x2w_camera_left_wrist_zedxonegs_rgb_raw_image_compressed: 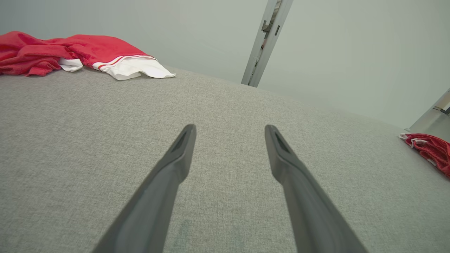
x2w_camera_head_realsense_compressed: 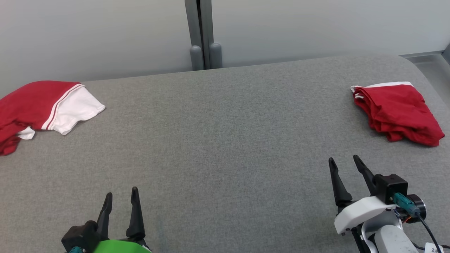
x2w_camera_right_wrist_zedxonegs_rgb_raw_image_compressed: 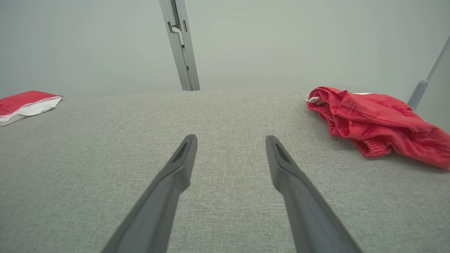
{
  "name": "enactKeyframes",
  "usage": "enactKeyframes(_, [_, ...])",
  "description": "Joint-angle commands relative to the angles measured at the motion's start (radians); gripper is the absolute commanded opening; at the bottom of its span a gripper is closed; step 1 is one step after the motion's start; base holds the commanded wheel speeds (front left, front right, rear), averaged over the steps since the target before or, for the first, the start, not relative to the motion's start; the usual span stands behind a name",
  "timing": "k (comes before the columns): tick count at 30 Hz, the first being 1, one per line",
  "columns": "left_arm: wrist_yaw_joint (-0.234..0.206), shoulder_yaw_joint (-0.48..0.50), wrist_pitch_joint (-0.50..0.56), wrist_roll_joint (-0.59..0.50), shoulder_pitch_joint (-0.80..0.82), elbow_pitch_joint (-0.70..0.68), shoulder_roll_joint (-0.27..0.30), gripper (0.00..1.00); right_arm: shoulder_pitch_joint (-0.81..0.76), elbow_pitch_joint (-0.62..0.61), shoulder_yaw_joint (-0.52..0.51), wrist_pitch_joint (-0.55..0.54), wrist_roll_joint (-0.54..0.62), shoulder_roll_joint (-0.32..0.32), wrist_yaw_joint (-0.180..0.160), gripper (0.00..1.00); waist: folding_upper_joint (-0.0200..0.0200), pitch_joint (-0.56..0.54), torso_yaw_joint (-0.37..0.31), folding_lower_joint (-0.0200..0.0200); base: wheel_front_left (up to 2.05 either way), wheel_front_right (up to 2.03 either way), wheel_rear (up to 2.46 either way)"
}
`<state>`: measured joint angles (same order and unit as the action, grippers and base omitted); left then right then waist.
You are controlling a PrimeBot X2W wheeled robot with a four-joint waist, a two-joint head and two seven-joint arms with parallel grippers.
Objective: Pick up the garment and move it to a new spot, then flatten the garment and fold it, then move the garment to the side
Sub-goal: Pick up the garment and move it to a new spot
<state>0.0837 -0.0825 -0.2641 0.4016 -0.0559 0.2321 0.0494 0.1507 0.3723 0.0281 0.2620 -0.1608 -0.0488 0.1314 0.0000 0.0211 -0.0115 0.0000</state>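
Note:
A red garment (x2w_camera_head_realsense_compressed: 38,102) with a white striped sleeve lies crumpled at the far left of the grey fabric table (x2w_camera_head_realsense_compressed: 225,140); the left wrist view has it (x2w_camera_left_wrist_zedxonegs_rgb_raw_image_compressed: 88,49) at upper left. A second red garment (x2w_camera_head_realsense_compressed: 399,110), folded into a loose stack, rests at the far right and appears close in the right wrist view (x2w_camera_right_wrist_zedxonegs_rgb_raw_image_compressed: 372,119). My left gripper (x2w_camera_head_realsense_compressed: 122,192) hovers open over the near left of the table, holding nothing (x2w_camera_left_wrist_zedxonegs_rgb_raw_image_compressed: 230,127). My right gripper (x2w_camera_head_realsense_compressed: 343,159) is open too, just short of the folded stack (x2w_camera_right_wrist_zedxonegs_rgb_raw_image_compressed: 231,137).
A pale wall with a grey vertical post (x2w_camera_head_realsense_compressed: 201,35) runs behind the table's far edge. The table corner rounds off at the far right (x2w_camera_head_realsense_compressed: 418,66). Bare grey fabric stretches between the two garments.

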Motion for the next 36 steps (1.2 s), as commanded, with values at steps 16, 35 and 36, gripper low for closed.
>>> enactKeyframes(16, [0.003,-0.005,0.0,-0.024,0.007,-0.011,0.003,1.0,-0.018,-0.019,0.008,0.004,0.0,-0.004,-0.001,1.0,0.0,-0.009,0.265,0.0,0.0,0.0,0.0])
enactKeyframes(35, [0.015,0.019,0.0,-0.045,-0.024,-0.01,0.003,1.0,-0.038,-0.022,0.045,0.004,-0.027,-0.004,-0.001,1.0,0.0,-0.029,0.411,0.0,0.0,0.0,0.0])
enactKeyframes(36, [0.016,0.022,0.0,-0.045,-0.024,-0.011,0.003,1.0,-0.035,-0.023,0.048,0.004,-0.026,-0.004,-0.001,1.0,0.0,-0.026,0.409,0.0,0.0,0.0,0.0])
